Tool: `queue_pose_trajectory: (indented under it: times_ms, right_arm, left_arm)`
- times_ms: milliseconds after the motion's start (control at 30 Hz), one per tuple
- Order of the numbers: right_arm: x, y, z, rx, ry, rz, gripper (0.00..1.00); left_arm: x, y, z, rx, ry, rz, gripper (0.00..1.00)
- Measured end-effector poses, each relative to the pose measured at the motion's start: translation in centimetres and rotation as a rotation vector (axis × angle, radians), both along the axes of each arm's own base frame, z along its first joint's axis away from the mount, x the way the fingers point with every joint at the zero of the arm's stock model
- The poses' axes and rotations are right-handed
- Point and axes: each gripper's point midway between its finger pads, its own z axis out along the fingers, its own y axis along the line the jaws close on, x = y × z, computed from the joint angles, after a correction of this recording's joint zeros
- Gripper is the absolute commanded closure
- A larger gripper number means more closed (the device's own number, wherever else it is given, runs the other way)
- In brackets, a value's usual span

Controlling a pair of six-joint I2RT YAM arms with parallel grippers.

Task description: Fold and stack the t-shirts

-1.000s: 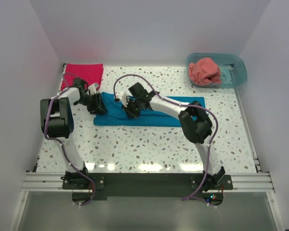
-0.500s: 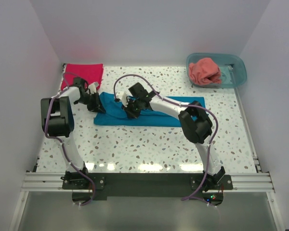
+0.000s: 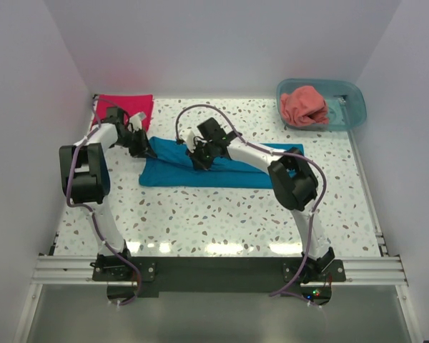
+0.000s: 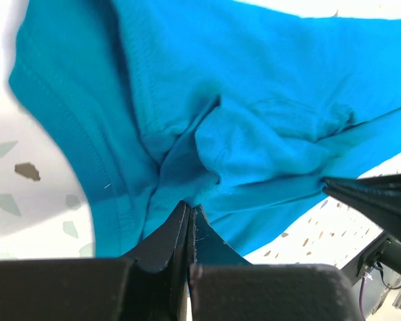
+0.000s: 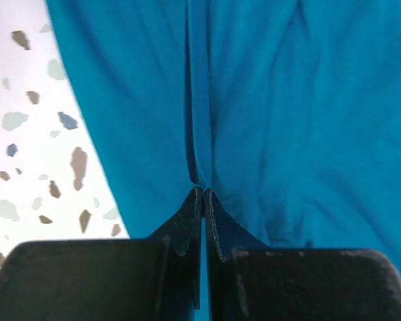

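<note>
Fold in hand: left gripper [image 4: 189, 210] and right gripper [image 5: 204, 195] pinched the teal-blue t-shirt [image 3: 237, 174], likely needing a joint lift-over next.

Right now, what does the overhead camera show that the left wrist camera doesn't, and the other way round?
Only the overhead view shows the crimson shirt folded at the table's far left corner and the salmon shirt bunched in the teal tub. Only the left wrist view shows, close up, the left gripper shut on a bunched fold of cloth, and the stitched hem beside it. Both show the teal-blue shirt lying on the speckled table.
</note>
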Motion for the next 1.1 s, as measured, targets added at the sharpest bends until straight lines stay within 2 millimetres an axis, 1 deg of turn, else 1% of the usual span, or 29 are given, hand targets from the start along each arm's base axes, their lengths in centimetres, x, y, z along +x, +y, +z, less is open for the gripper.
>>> queue_pose_trajectory:
  times_ms: [167,333,533,733,933,1100]
  right_arm:
    - [1.9,-1.2,0.3,0.011,-0.019,-0.045,1.0]
    - [3.6,-2.1,0.9,0.013,-0.045,-0.083,1.0]
    - [5.3,-2.3,2.2,0.031,-0.092,-0.106,1.0]
    - [6.6,-2.6,2.6,0.021,-0.147,-0.122,1.0]
    - [8.2,-2.6,4.1,0.031,-0.216,-0.137,1.0]
    - [8.5,-2.7,4.2,0.03,-0.227,-0.136,1.0]
  left_arm:
    - [0.9,-0.7,1.1,-0.029,-0.034,-0.018,1.0]
    - [1.9,-1.8,1.5,-0.059,-0.05,-0.026,1.0]
    - [3.5,-2.0,1.4,-0.074,-0.069,-0.013,1.0]
    - [3.9,-2.2,1.5,-0.091,-0.082,-0.013,1.0]
    - [4.9,-2.5,1.7,-0.114,-0.115,-0.005,1.0]
    - [5.5,-2.6,1.6,-0.122,-0.12,-0.001,1.0]
